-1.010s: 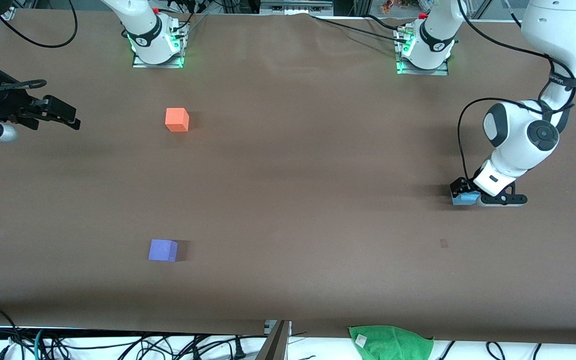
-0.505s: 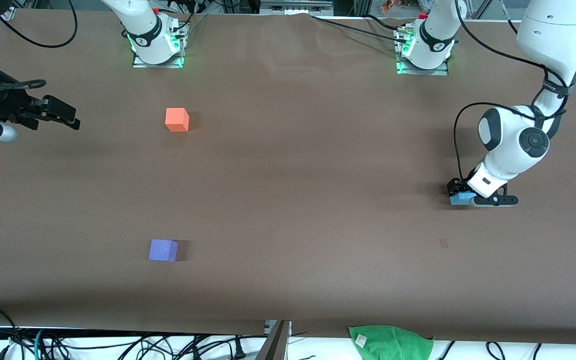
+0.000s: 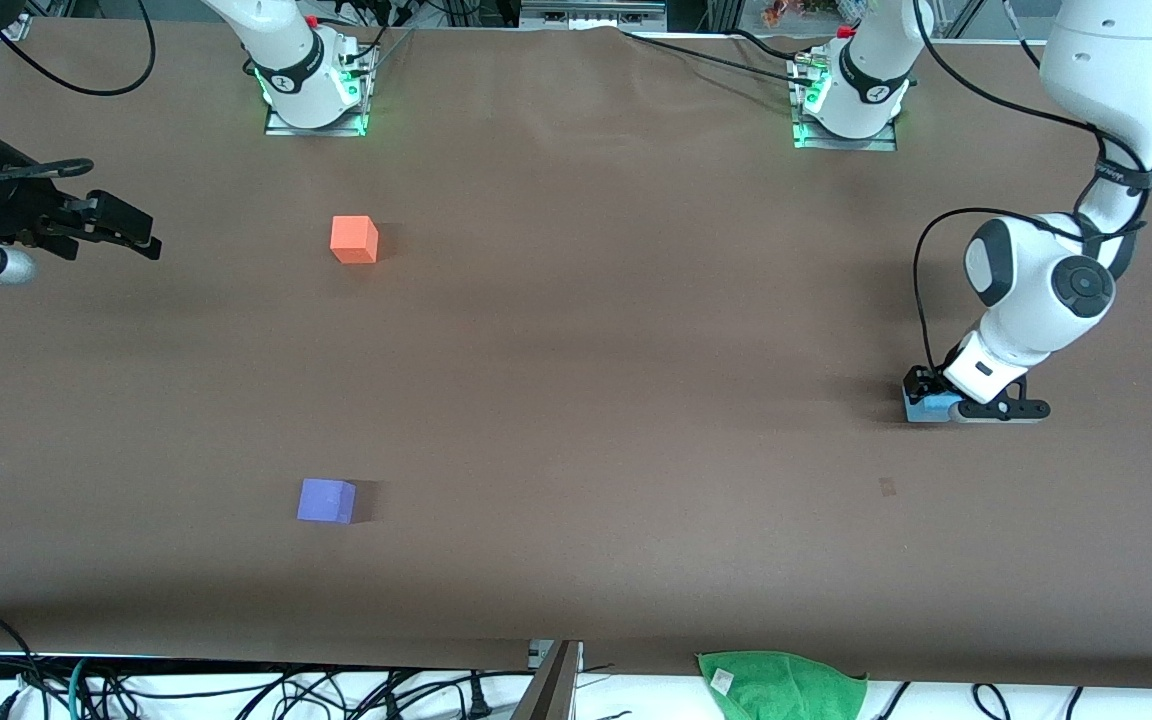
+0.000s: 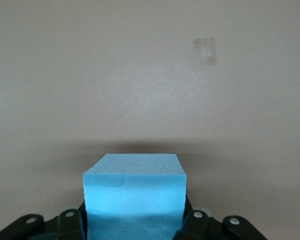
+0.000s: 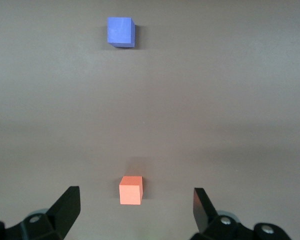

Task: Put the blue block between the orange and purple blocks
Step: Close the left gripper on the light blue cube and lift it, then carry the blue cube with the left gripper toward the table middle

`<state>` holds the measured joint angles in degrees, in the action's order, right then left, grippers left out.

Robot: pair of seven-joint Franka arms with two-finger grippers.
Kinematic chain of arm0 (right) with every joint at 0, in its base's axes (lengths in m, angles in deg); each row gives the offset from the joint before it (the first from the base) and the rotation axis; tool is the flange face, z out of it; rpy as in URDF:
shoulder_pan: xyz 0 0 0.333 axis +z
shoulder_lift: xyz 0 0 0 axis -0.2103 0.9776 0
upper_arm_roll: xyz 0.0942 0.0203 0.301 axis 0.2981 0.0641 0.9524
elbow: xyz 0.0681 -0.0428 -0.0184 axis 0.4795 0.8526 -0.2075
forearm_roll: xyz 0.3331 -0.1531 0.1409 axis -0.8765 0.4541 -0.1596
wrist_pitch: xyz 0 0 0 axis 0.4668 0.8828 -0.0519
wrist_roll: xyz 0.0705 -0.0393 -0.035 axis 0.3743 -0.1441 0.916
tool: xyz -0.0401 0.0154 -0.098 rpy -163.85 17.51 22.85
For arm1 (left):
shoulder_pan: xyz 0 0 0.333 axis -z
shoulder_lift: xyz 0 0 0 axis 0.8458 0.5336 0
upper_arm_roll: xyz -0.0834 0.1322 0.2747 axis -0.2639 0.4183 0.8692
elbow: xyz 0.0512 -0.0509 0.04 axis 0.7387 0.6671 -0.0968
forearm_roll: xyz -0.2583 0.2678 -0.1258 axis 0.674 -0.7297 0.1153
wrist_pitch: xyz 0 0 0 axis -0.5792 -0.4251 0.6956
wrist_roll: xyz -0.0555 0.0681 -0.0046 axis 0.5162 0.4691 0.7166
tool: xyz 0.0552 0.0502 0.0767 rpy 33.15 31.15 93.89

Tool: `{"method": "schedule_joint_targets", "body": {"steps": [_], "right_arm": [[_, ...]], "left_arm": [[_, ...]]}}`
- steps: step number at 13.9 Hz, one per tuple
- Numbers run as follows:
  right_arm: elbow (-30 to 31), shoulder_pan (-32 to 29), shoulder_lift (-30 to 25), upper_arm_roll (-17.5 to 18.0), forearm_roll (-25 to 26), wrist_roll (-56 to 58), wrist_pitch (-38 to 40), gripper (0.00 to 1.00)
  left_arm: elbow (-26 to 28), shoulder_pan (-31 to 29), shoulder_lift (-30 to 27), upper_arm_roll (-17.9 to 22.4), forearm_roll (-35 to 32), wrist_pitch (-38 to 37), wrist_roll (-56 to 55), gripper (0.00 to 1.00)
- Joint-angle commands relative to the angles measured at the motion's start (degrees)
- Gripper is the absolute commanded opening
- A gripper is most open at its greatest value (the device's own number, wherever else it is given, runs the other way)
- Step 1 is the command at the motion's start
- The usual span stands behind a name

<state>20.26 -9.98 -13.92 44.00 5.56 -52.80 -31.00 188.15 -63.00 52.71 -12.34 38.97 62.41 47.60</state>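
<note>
The blue block (image 3: 926, 404) sits between the fingers of my left gripper (image 3: 929, 408), low at the table near the left arm's end. In the left wrist view the blue block (image 4: 134, 190) fills the gap between the jaws of the left gripper (image 4: 134, 222). The orange block (image 3: 354, 239) rests toward the right arm's end. The purple block (image 3: 326, 500) lies nearer the front camera than the orange one. My right gripper (image 3: 141, 232) is open and empty in the air at the right arm's end. The right wrist view shows the orange block (image 5: 131, 190), the purple block (image 5: 121, 32) and the open right gripper (image 5: 135, 207).
A green cloth (image 3: 781, 685) hangs off the table edge nearest the front camera. Cables lie along that edge. The two arm bases (image 3: 311, 95) (image 3: 846, 100) stand at the edge farthest from that camera. A small mark (image 3: 887, 487) shows on the brown table surface.
My left arm's wrist swung a little one way and back, and the left gripper with the blue block shifted slightly on the spot. The right arm and the other blocks have not moved.
</note>
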Motion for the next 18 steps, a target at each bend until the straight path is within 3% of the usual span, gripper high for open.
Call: {"method": "schedule_joint_targets", "body": {"steps": [1,4,6,10,13,18], "right_arm": [[-0.7,-0.5,0.1,0.5,-0.8,0.0,0.3,1.0],[-0.7,-0.7,0.1,0.5,-0.8,0.2,0.1,1.0],[-0.7,-0.7,0.1,0.5,-0.8,0.0,0.3,1.0],[-0.7,-2.1,0.8,0.2,-1.7,0.6,0.6,1.0],[-0.7,-2.3,0.9,0.3,-1.5,0.2,0.8,1.0],[-0.7,-2.2,5.2,0.4,-1.5,1.1,0.1,1.0]], "left_arm": [[-8.0,1.6,-2.7,-0.8,-0.7,-15.4,0.4,0.01],[-19.6,3.0,-2.2,-5.4,-0.7,-35.4,0.4,0.02],[-23.9,4.9,-1.9,-9.6,-0.7,-40.9,0.1,0.04],[-28.9,16.9,2.3,-10.3,0.1,-40.6,-13.2,0.04],[-35.8,27.5,10.2,-10.3,-0.2,-38.6,-28.2,0.04],[-37.0,38.4,20.9,-9.3,-0.7,-19.6,-44.7,0.04]]}}
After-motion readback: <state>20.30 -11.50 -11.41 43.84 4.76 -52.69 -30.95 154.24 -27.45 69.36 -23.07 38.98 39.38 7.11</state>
